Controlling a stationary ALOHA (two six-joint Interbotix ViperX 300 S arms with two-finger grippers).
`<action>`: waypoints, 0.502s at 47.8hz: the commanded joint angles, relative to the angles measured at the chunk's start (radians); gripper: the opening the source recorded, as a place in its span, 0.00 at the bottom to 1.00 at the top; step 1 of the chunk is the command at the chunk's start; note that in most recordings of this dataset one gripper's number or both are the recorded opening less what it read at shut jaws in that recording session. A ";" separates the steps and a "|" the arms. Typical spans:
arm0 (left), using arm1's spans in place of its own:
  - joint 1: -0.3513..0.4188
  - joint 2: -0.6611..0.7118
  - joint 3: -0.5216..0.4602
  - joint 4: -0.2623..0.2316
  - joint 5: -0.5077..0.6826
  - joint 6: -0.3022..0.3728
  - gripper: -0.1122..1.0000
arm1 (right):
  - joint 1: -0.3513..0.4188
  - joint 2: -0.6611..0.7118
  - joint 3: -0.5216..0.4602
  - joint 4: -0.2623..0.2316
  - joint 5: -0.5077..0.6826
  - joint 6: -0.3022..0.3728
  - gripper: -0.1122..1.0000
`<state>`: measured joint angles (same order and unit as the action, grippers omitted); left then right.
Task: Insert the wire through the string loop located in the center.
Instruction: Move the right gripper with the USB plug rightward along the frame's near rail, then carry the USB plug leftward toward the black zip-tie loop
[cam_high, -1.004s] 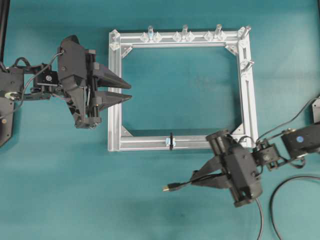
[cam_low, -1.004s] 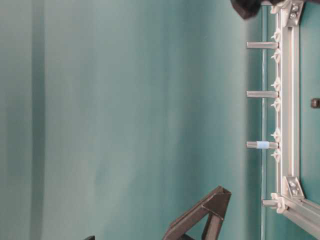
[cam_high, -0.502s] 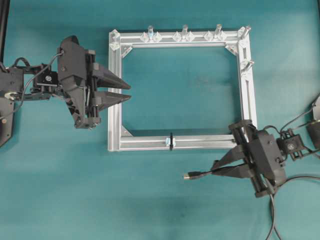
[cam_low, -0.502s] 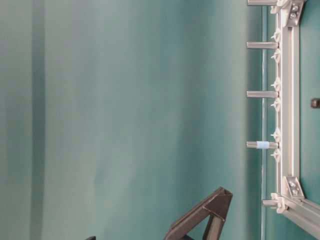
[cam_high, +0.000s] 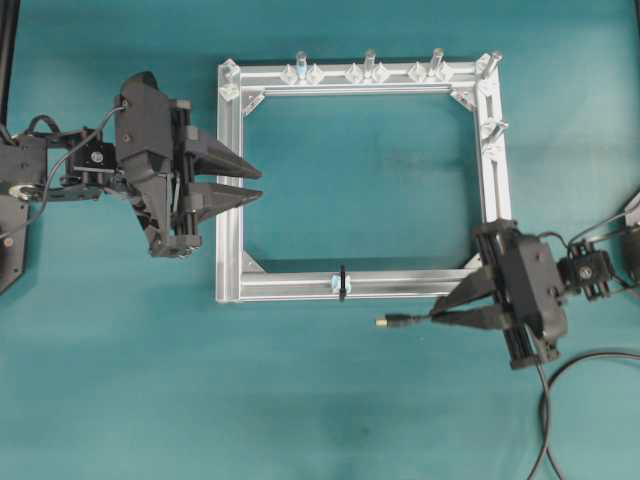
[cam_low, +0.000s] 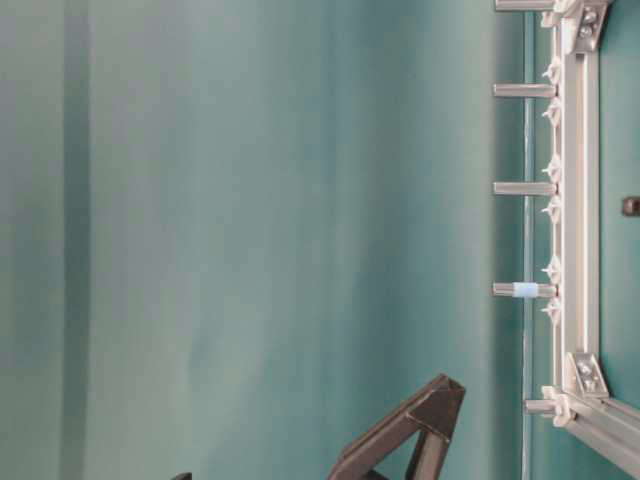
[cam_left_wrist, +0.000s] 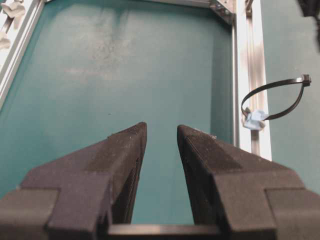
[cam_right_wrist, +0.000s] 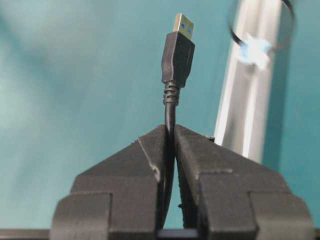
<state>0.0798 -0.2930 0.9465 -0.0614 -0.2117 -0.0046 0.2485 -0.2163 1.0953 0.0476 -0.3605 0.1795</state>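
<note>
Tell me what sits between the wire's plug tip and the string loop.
Nothing: in the overhead view only bare teal table separates the wire tip from the string loop on the frame bar.

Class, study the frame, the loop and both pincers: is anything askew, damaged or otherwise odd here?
Nothing stands out. The frame lies square, the string loop stands intact on its bar, and the right pincer grips the wire straight, beside the bar.

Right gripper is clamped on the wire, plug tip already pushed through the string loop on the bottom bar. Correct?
Not quite. The right gripper is clamped on the wire, but the plug tip isn't through the string loop: the overhead view shows it out over the table, right of the loop and off the frame bar.
</note>
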 joint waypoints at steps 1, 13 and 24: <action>-0.008 -0.020 -0.011 0.002 -0.005 -0.005 0.41 | -0.015 -0.017 0.002 0.015 -0.005 -0.002 0.15; -0.008 -0.052 0.006 0.000 -0.006 -0.005 0.41 | -0.052 -0.017 0.015 0.021 -0.005 -0.002 0.16; -0.018 -0.060 0.012 0.002 0.003 -0.011 0.41 | -0.057 -0.017 0.015 0.021 0.008 -0.002 0.15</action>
<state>0.0706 -0.3405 0.9679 -0.0614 -0.2102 -0.0077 0.1933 -0.2163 1.1183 0.0660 -0.3543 0.1795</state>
